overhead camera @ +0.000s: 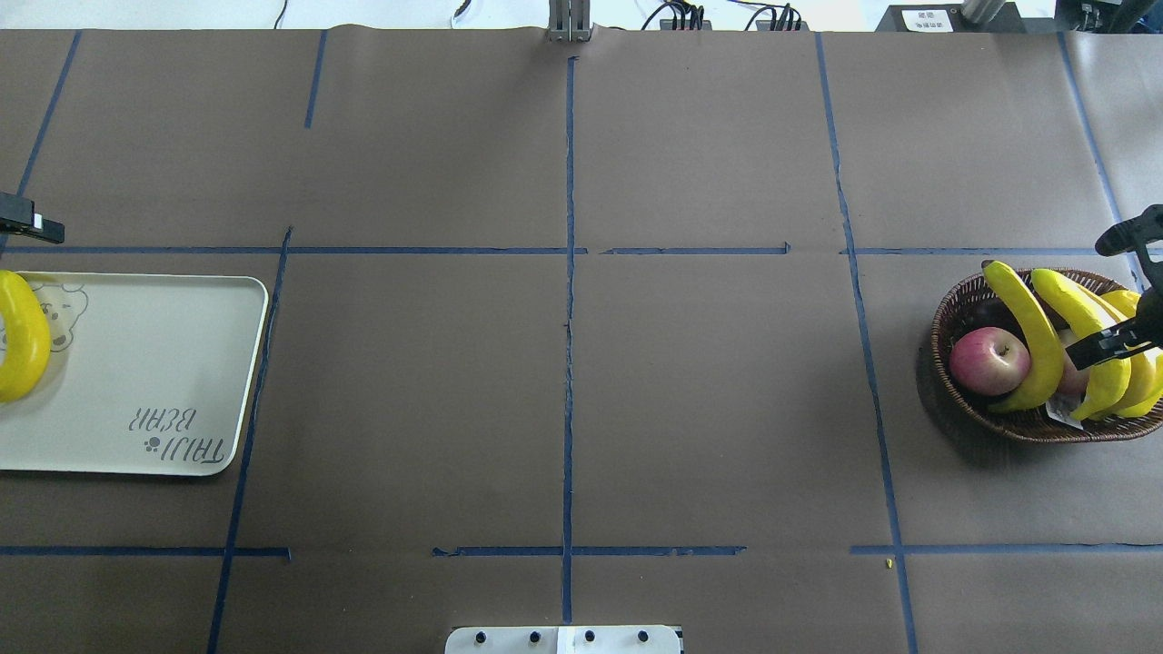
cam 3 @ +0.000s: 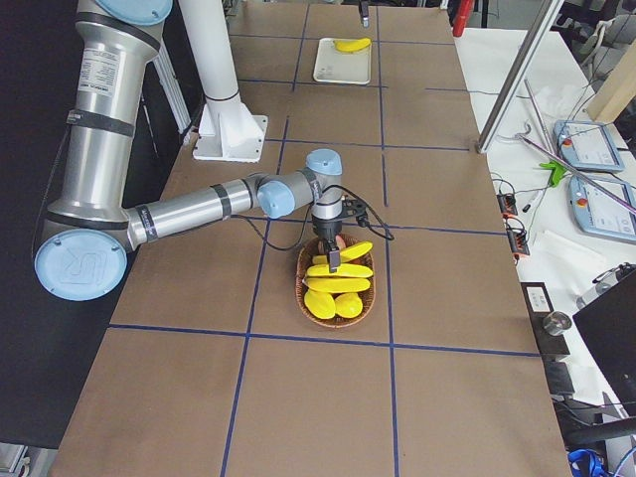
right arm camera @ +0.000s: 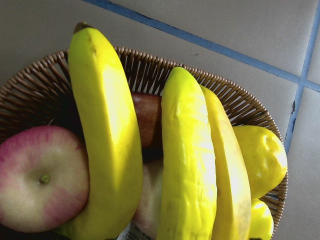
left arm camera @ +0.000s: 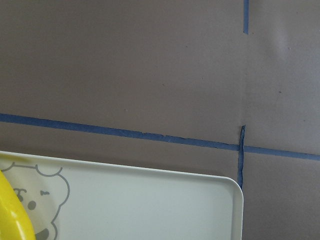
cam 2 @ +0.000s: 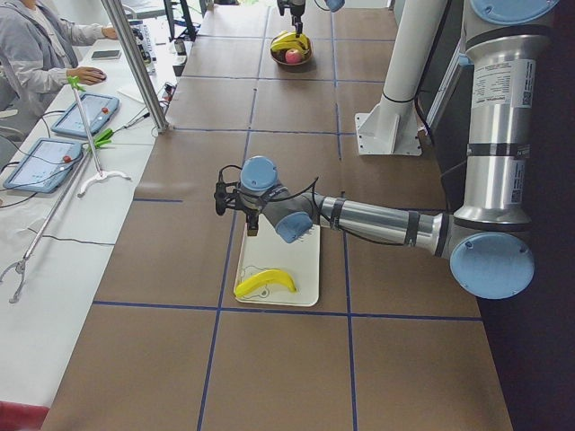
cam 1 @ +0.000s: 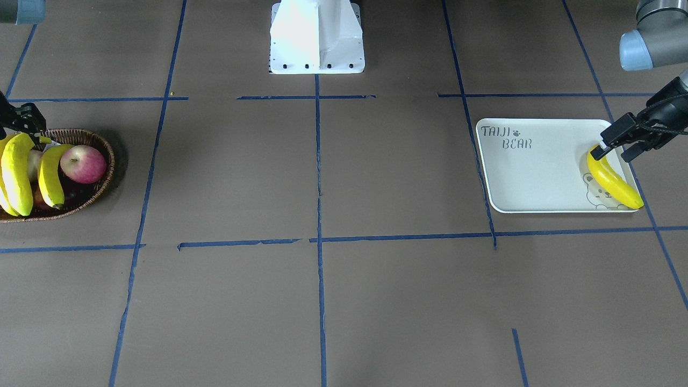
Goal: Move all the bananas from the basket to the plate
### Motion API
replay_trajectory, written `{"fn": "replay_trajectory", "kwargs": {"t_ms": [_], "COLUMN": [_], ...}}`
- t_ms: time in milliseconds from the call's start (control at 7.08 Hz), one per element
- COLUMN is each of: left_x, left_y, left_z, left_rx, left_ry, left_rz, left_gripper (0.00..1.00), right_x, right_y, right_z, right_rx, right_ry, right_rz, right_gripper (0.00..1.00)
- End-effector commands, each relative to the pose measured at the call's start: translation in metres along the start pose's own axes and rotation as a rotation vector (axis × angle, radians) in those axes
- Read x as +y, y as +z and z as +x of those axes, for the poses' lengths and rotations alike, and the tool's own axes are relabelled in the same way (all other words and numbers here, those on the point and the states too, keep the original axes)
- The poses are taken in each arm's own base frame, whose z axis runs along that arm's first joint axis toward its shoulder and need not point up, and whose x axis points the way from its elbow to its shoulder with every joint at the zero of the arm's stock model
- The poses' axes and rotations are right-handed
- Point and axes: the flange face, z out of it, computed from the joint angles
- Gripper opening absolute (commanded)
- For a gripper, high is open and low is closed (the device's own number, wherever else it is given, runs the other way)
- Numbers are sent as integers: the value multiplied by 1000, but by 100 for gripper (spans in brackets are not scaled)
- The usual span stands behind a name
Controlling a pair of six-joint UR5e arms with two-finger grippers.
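One banana (cam 1: 613, 183) lies flat on the plate (cam 1: 537, 172) along its outer edge, over the bear drawing. My left gripper (cam 1: 621, 144) hangs open well above that banana and off to one side, holding nothing. The left wrist view shows the plate's corner (left arm camera: 150, 210) and a bit of the banana (left arm camera: 12, 215). The basket (overhead camera: 963, 300) holds three bananas (overhead camera: 1022, 336) lying side by side. My right gripper (overhead camera: 1122, 291) is open low over them, touching none. In the right wrist view the bananas (right arm camera: 187, 165) fill the frame.
A red-pink apple (overhead camera: 989, 360) and a stubby yellow-green fruit (right arm camera: 260, 155) share the basket. The robot's white base (cam 1: 317, 37) stands at mid table. Blue tape lines cross the brown table. A person (cam 2: 36, 45) sits at a side desk with tablets (cam 2: 45, 162).
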Motion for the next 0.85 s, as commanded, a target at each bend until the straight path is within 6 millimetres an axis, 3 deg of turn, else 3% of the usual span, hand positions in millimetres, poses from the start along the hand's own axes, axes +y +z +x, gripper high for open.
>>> {"fn": "replay_trajectory", "kwargs": {"t_ms": [0, 282, 706], "left_x": [1, 1, 1], "left_y": [0, 0, 0], "left_z": [0, 0, 0], "left_rx": [0, 0, 0], "left_ry": [2, 2, 3], "left_rz": [0, 0, 0], "left_gripper": [100, 100, 100], "right_x": [4, 6, 9], "right_y": [13, 15, 30], "right_z": [-5, -2, -5], "right_rx": [5, 11, 22], "right_ry": [-9, -6, -16], "right_rz": [-27, -32, -66], "right_gripper": [87, 87, 77]}}
